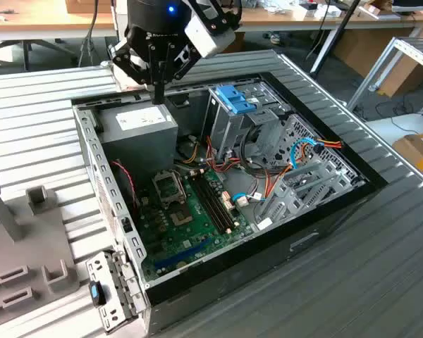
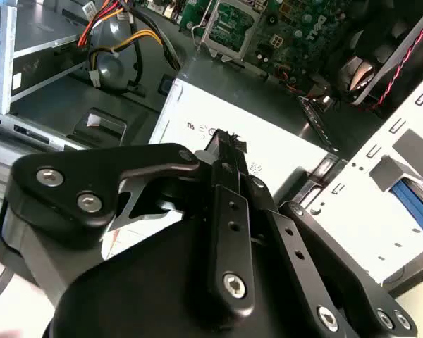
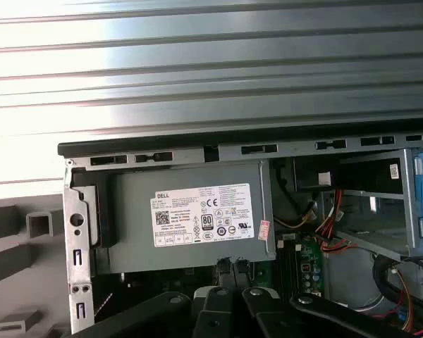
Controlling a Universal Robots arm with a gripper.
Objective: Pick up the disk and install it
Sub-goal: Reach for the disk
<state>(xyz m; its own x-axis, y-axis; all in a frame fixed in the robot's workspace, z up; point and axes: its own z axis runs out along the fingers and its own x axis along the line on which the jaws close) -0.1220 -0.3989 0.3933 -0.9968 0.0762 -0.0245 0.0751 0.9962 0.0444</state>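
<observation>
Our arm's tool (image 1: 157, 93) hangs over the grey power supply (image 1: 137, 134) inside the open computer case (image 1: 93, 158), fingers pressed together, nothing between them. We see the disk (image 1: 234, 98), light-blue rail uppermost, sitting atop the silver drive bay (image 1: 222, 130) just beside it.

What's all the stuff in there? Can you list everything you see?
computer case: 1, black and silver, open on the table
table: 1, silver, ribbed, under the case
power supply: 1, grey with white label, in a corner of the case
motherboard: 1, green, on the case floor
drive cage: 1, silver with blue tab, beside the power supply
cables: many, red, orange, yellow, blue, around the drive cage
gripper: 1, black, shut, above the power supply
</observation>
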